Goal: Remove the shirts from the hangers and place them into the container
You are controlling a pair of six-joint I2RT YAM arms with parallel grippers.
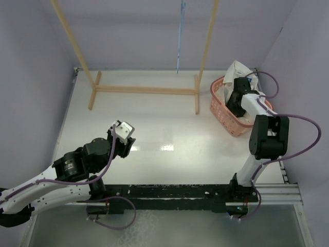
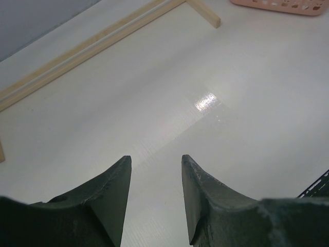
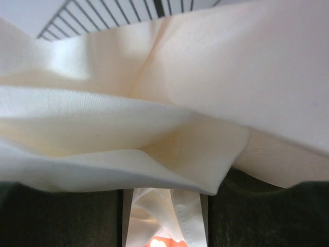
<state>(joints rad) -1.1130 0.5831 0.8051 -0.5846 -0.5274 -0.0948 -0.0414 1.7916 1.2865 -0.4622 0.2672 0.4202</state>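
The white shirt is bunched in the orange-pink container at the back right. My right gripper reaches down into that basket. In the right wrist view the shirt fills the frame and drapes over the fingertips. The right gripper has its jaws standing apart, with loose folds of cloth and a bit of the orange container showing in the gap. The light-blue hanger hangs bare from the top of the rack. My left gripper hovers open and empty over the table.
A tan wooden rack stands across the back, its foot bar visible ahead of the left gripper. The basket's rim shows at the upper right in the left wrist view. Purple walls enclose the table.
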